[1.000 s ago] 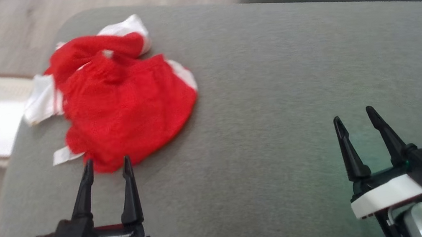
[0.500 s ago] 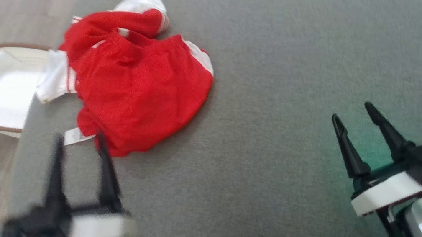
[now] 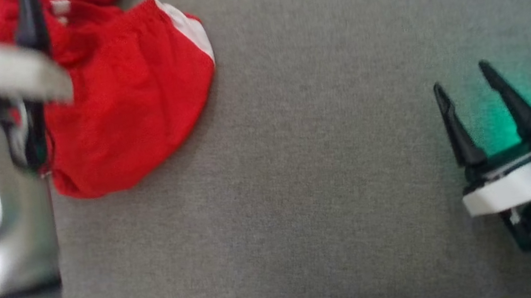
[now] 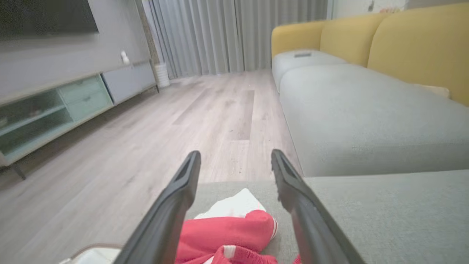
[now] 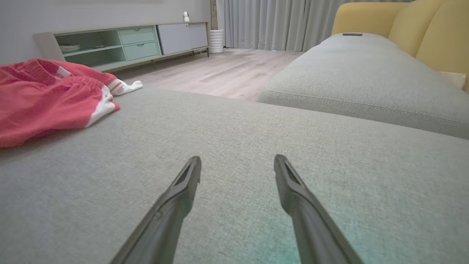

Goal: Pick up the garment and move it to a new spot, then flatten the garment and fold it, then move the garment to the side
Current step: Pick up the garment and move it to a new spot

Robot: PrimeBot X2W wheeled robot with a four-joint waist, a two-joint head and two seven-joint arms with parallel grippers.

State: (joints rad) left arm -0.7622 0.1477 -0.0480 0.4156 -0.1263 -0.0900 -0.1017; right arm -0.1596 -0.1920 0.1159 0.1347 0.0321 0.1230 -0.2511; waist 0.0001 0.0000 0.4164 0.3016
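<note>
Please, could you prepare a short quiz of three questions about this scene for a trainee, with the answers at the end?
1. True or false: the right gripper holds the red garment.
2. Where does the garment lie? A) on the wooden floor; B) on the grey sofa cushion; C) on the yellow backrest.
3. Fill in: the fingers of the left gripper, near the garment, stand ____ (open or shut).
Key: 1 false, its fingers are open and empty over bare cushion; 2 B; 3 open.
</note>
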